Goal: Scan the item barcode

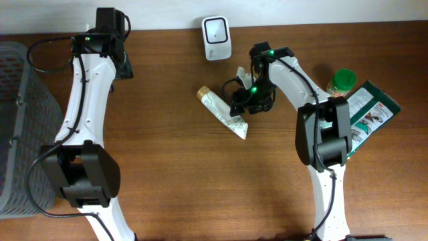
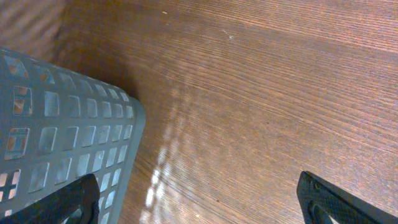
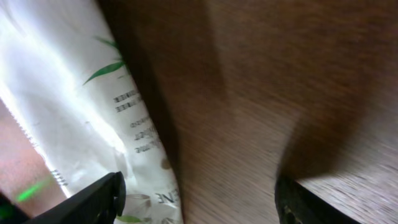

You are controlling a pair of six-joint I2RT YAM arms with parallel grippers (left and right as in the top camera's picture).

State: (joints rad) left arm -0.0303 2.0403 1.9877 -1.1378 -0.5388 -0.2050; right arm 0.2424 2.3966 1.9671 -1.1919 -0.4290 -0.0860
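Beside one finger of the open, empty right end effector [image 3: 196, 202], the white tube [image 1: 224, 115] lies on the table [image 1: 167, 167].

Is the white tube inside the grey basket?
No, the white tube lies on the table mid-frame, apart from the grey basket at the left edge.

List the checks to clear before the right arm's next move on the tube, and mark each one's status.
1. Right gripper open: ok.
2. Tube centred between its fingers: not ok, it lies beside one finger, mostly outside the gap.
3. Tube lying loose, not held: ok.
4. Scanner face unobstructed: ok.
5. Barcode side of tube identified: cannot tell.
6. Left gripper open and away from the tube, by the basket: ok.
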